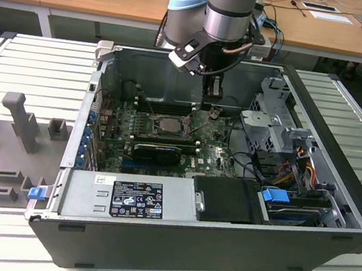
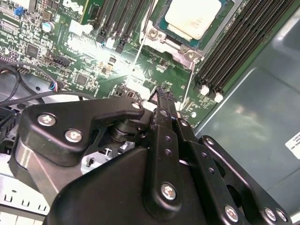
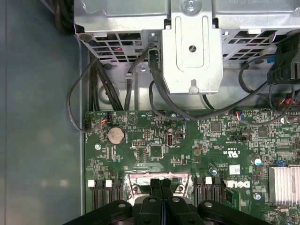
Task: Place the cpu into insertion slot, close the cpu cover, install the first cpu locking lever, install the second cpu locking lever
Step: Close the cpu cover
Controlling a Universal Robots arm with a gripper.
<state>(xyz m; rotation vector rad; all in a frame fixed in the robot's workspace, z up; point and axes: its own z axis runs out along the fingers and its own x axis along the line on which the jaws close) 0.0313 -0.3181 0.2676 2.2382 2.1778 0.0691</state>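
Note:
The cpu (image 2: 192,16), a pale silvery square chip, lies flat in the insertion slot (image 1: 164,124) on the green board. Silvery metal of the cpu cover (image 2: 171,43) frames its near corner, and I cannot tell whether it is locked down. A thin metal lever rod (image 2: 140,47) runs along one side of the socket. My gripper (image 1: 212,107) hangs inside the case just to the exterior view's right of the socket. In both wrist views its black fingers (image 2: 161,93) are pressed together, shut with nothing between them, and its tips (image 3: 161,185) hover over the board beside the socket.
Long black memory slots (image 2: 234,51) flank the socket. A black card (image 1: 158,151) lies in front of it, then the power supply (image 1: 127,198). A metal drive cage (image 1: 273,114) with cables (image 3: 79,103) stands to the exterior view's right. The case walls (image 1: 196,65) close in all around.

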